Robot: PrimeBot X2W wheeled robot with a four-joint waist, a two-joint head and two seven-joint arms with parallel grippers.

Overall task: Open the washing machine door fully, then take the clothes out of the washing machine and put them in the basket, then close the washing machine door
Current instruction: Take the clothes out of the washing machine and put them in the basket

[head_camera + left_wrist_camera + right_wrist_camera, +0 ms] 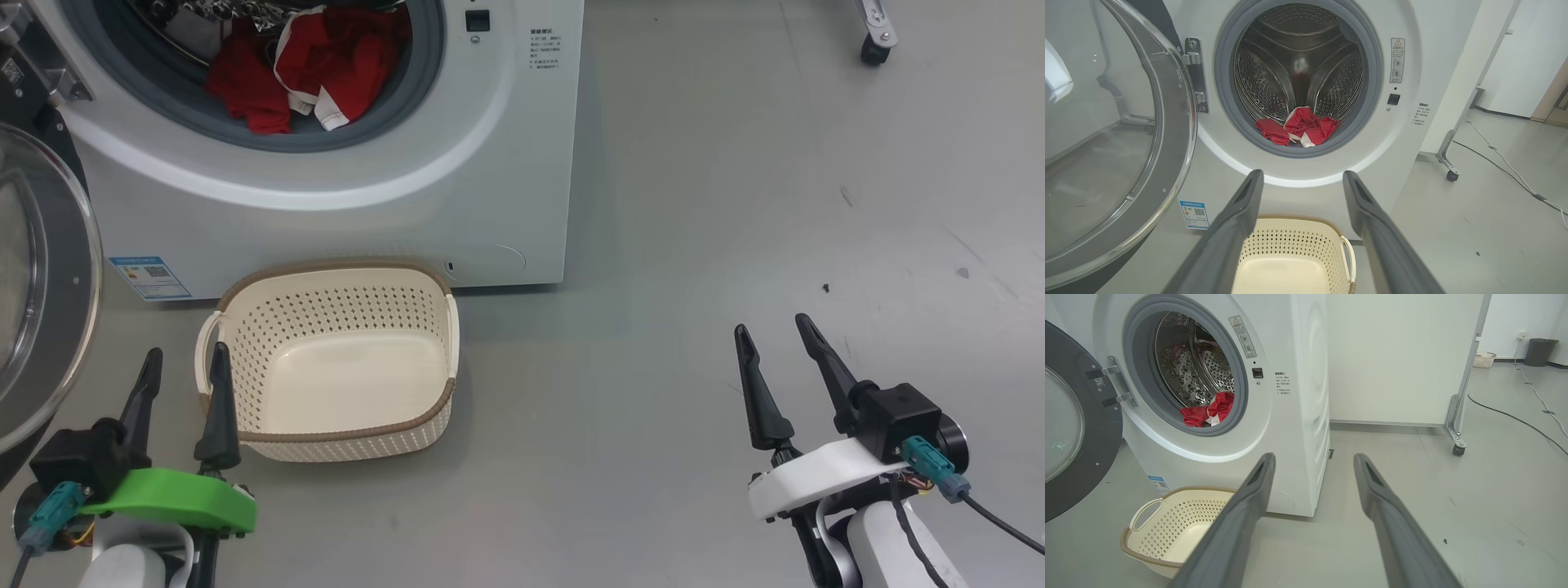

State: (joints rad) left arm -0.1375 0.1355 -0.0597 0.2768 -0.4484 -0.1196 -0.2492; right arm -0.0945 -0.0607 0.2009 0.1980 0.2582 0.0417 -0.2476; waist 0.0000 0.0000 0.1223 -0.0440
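The white washing machine (457, 204) stands ahead with its door (41, 269) swung open to the left; the door's glass bowl and dark rim (1175, 134) fill the left of the left wrist view. Red clothes (310, 69) with white trim lie at the front of the steel drum (1298, 81), seen too as a red heap of clothes (1208, 412). The cream basket (335, 367) sits on the floor before the machine, with nothing in it. My left gripper (186, 359) hovers open by the basket's left handle. My right gripper (775, 331) stands open over bare floor, far right.
A caster wheel on a metal leg (1457, 447) stands right of the machine, with cables (1515, 416) trailing over the grey floor. A second pale basket (1484, 359) and a dark bin (1540, 351) sit far back by the wall.
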